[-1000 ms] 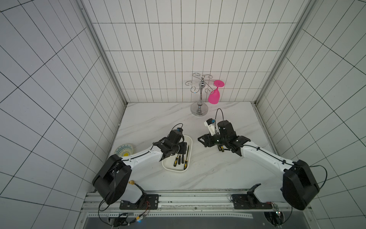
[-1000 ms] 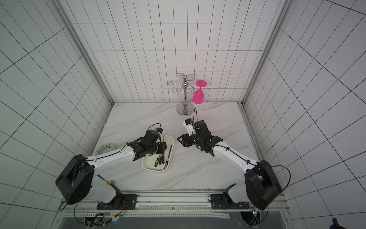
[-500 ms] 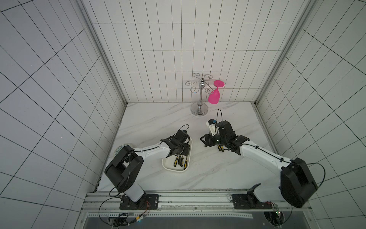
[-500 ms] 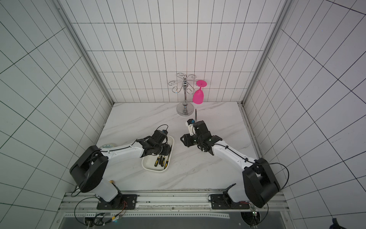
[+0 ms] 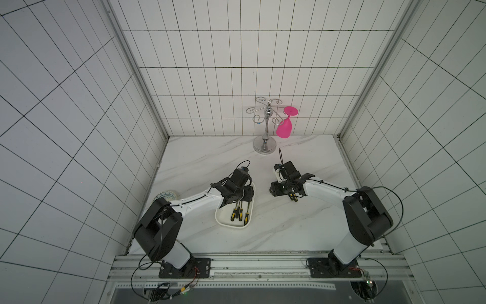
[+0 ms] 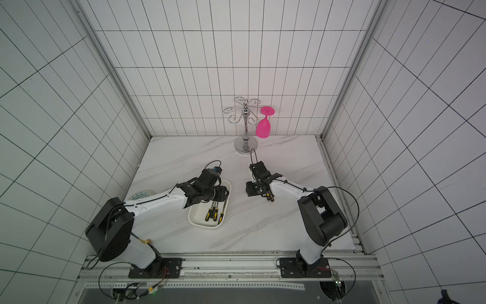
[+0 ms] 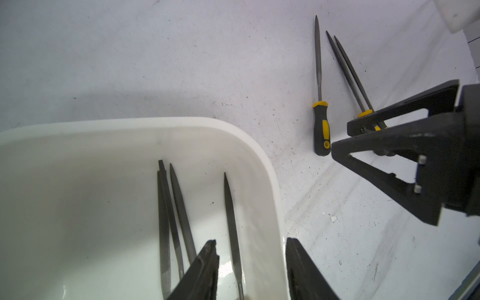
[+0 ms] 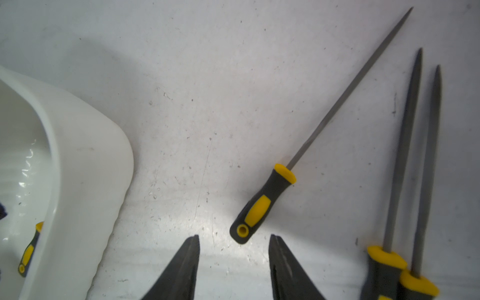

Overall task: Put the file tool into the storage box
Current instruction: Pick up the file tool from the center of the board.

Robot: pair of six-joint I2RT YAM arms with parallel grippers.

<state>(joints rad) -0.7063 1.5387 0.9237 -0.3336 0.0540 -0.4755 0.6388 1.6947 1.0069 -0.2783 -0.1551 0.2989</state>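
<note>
"Left gripper state?"
"Spread, empty — over the storage box, where several files lie."
"Right gripper?"
"Spread too, holding nothing, just beside the nearest file on the desk. Two more files near it."
"Progress?"
"Partway, I'd judge — three left out, next grab not yet made."

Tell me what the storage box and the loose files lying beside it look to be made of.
The storage box is probably plastic: white and glossy, with highlights glinting on its moulded, rounded wall. The file blade is likely steel: dull grey, matte. The file handle is black with yellow inserts and looks like rubbery plastic, though the exact kind cannot be told.
</note>
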